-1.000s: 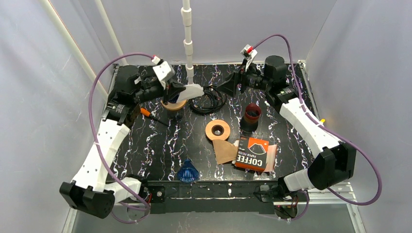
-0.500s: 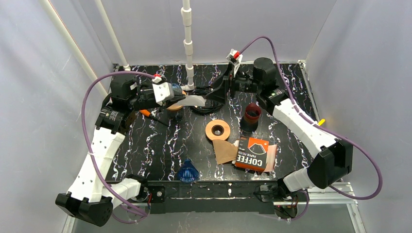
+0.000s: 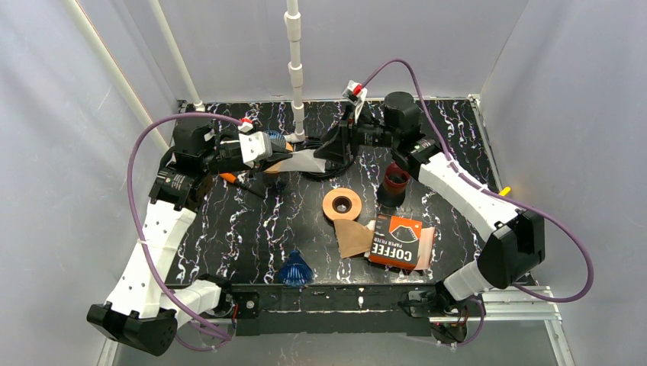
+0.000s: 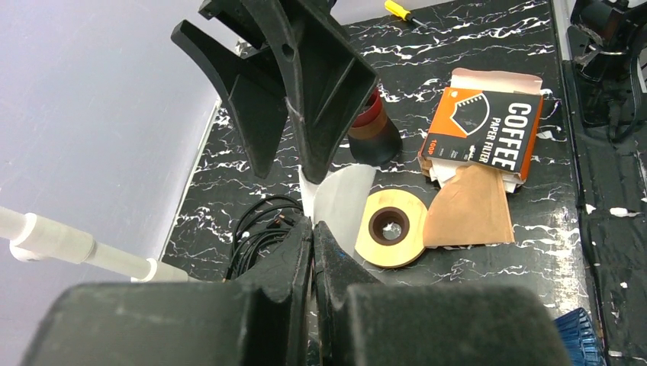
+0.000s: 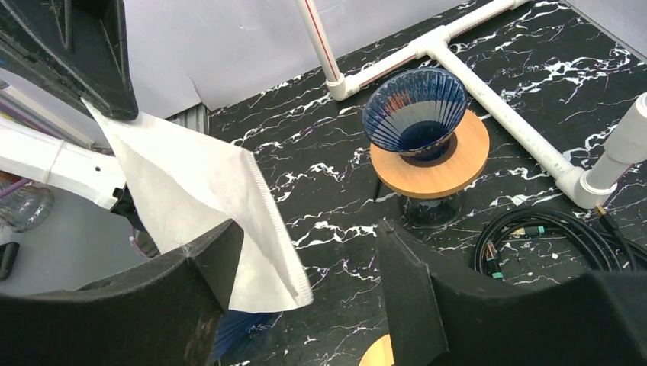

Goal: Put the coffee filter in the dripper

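My left gripper [image 4: 313,229] is shut on one corner of a white paper coffee filter [image 4: 343,202] and holds it in the air over the back of the table. In the top view the filter [image 3: 304,160] spans from the left gripper [image 3: 276,163] to my right gripper [image 3: 326,149]. The right gripper [image 5: 305,259] is open, and the filter's free edge [image 5: 198,198] hangs between its fingers, close to the left one. The blue ribbed dripper [image 5: 414,107] sits upright and empty on a round wooden stand [image 5: 458,160]. In the top view the left gripper mostly hides it.
A wooden ring [image 3: 342,204], a brown filter [image 3: 352,238], the orange coffee filter box [image 3: 400,241] and a dark cup [image 3: 395,183] lie mid-table. A black cable coil [image 3: 328,166] and white pipe [image 3: 294,61] are at the back. A second blue dripper [image 3: 294,269] sits near the front edge.
The right arm has swung left until its jaws straddle the filter's free end, and the jaws have narrowed somewhat. The left gripper shifted slightly toward the front with the filter, then held still.
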